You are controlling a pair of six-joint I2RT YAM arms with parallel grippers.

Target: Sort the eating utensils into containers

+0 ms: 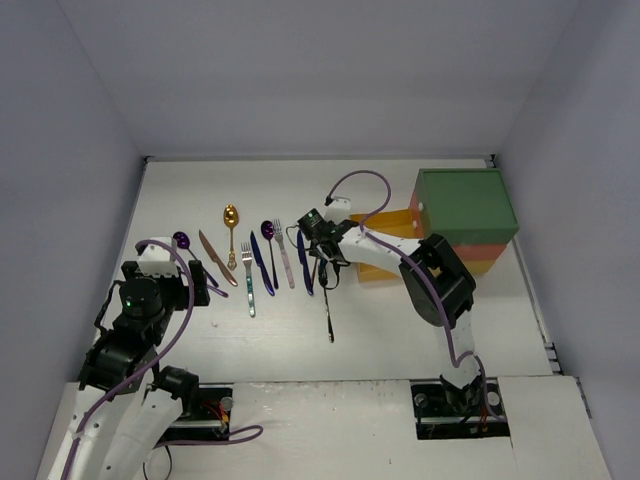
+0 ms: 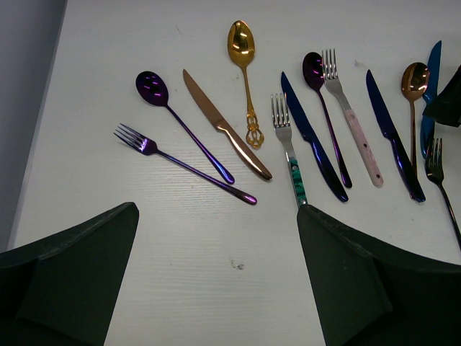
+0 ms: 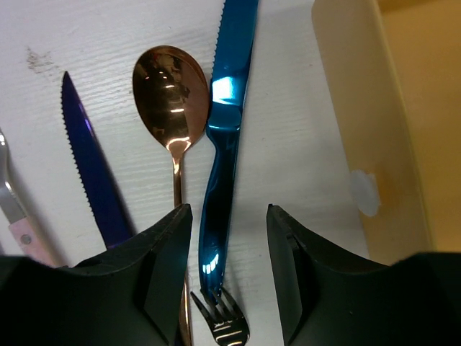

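The eating utensils lie in a row on the white table. In the right wrist view my right gripper point(image 3: 229, 216) stands open astride the handle of a shiny blue knife point(image 3: 227, 108), a gap showing on both sides. A copper spoon point(image 3: 171, 90) lies just to its left, and a black fork point(image 3: 227, 324) lies at the handle's end. My left gripper point(image 2: 216, 216) is wide open over bare table, short of a purple fork point(image 2: 144, 144) and a teal-handled fork point(image 2: 282, 119). The containers point(image 1: 465, 205) stand stacked at the right, green on top.
Further along the row lie a purple spoon point(image 2: 153, 88), a copper knife point(image 2: 216, 119), a gold spoon point(image 2: 241, 43), two dark blue knives point(image 2: 310, 133) and a pink-handled fork point(image 2: 353, 122). The yellow drawer's wall point(image 3: 360, 108) runs close to the right of my right gripper.
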